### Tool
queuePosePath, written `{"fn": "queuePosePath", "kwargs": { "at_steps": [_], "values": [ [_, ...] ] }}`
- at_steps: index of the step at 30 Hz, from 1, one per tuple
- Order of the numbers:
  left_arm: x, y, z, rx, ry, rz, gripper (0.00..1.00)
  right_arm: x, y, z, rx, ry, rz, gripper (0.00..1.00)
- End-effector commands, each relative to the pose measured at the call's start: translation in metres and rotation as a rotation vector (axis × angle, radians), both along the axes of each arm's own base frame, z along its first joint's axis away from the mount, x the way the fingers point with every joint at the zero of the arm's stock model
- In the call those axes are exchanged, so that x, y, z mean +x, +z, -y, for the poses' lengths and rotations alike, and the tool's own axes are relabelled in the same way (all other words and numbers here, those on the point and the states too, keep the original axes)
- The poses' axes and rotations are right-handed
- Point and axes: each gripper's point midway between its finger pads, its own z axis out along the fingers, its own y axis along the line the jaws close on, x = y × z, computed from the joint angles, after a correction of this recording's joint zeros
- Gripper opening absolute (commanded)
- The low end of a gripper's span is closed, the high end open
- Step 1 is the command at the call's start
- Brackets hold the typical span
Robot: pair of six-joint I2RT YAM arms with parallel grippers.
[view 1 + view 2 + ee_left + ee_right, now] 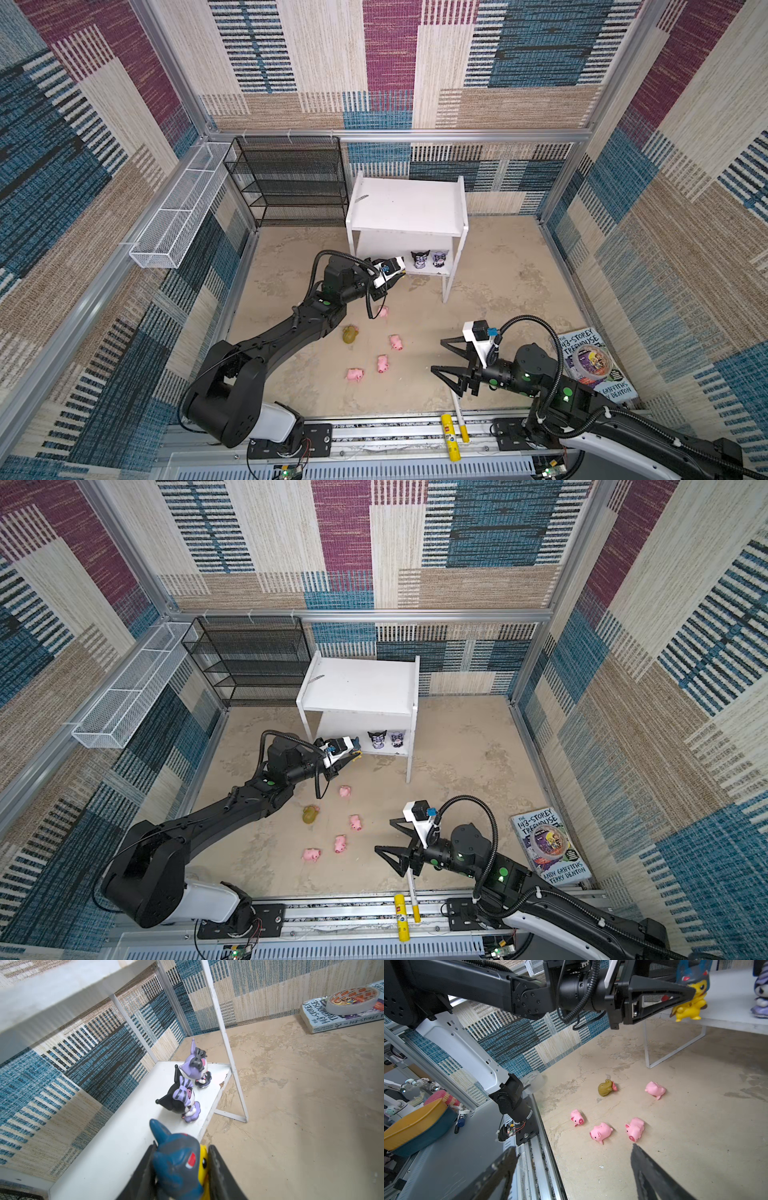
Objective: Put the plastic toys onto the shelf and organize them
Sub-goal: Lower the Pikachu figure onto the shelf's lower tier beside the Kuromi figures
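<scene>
The left gripper clamps a yellow plastic figure with blue hood at the white board shelf; four pink plastic pigs lie on the floor.

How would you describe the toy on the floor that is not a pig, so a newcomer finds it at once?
Find the white shelf at the back; on the floor before it lie four pink pigs. At the group's left edge, closest to the left arm, lies the doll: olive-blond, while every pig is pink.
</scene>
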Motion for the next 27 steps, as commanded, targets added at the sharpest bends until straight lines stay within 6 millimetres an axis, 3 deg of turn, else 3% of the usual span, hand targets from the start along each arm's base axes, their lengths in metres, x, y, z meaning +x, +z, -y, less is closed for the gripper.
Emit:
{"fn": "queuePosePath", "kwargs": {
  "at_steps": [1,27],
  "values": [
    [0.005,0.022,0.004,-0.067,-0.025,0.069,0.07,0.001,0.001,0.001,0.009,-0.011,-0.001,0.87],
    [0.043,0.012,0.009,-0.050,0.039,0.127,0.10,0.002,0.000,0.002,0.011,-0.017,-0.008,0.87]
  ]
}}
